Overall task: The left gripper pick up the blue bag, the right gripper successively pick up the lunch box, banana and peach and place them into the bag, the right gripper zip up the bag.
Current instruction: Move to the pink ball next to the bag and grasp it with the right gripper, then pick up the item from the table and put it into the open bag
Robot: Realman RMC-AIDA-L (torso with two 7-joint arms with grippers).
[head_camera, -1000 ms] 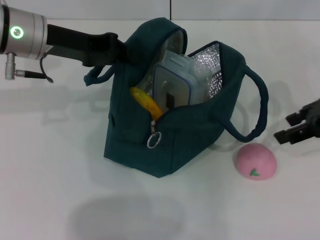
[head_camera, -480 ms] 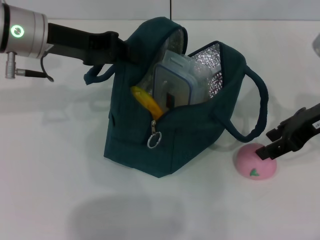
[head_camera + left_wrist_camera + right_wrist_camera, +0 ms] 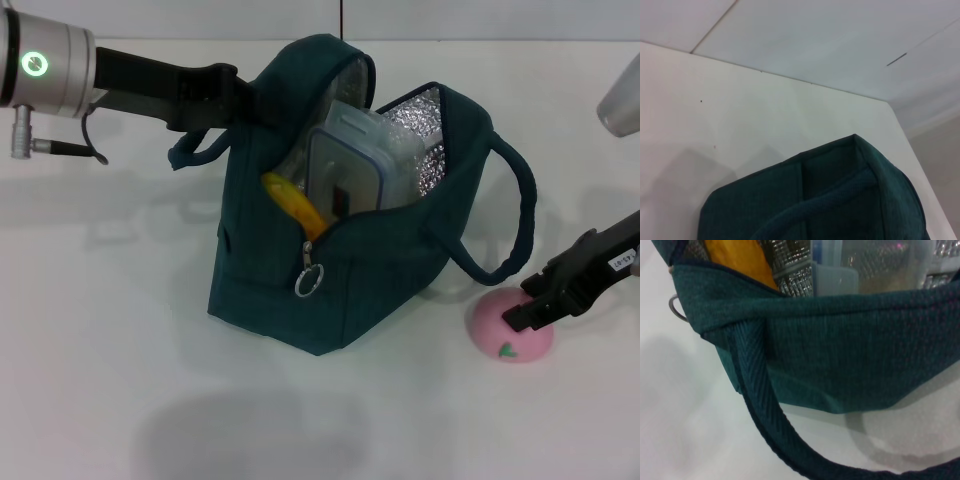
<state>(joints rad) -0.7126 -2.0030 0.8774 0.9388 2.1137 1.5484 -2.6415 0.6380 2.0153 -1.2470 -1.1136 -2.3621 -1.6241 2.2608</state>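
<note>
The blue bag [image 3: 300, 290] stands open at mid-table, also seen in the left wrist view [image 3: 840, 200] and the right wrist view [image 3: 840, 355]. My left gripper [image 3: 228, 98] is shut on its upper back left edge, holding that side up. Inside the bag, the lunch box [image 3: 345, 170] stands on edge with the banana [image 3: 292, 205] beside it; both show close up in the right wrist view, lunch box [image 3: 875, 265] and banana [image 3: 737, 257]. The peach [image 3: 505, 342] lies on the table right of the bag. My right gripper [image 3: 522, 302] is open, down over the peach's top.
A metal zipper ring [image 3: 310, 278] hangs at the bag's front corner. The bag's right handle [image 3: 520, 215] loops out just above the peach, close to my right arm. A grey object [image 3: 622, 100] shows at the right edge. White table [image 3: 120, 380] surrounds the bag.
My right gripper has moved left and down from the right edge onto the peach. The left gripper, bag and its contents have not moved.
</note>
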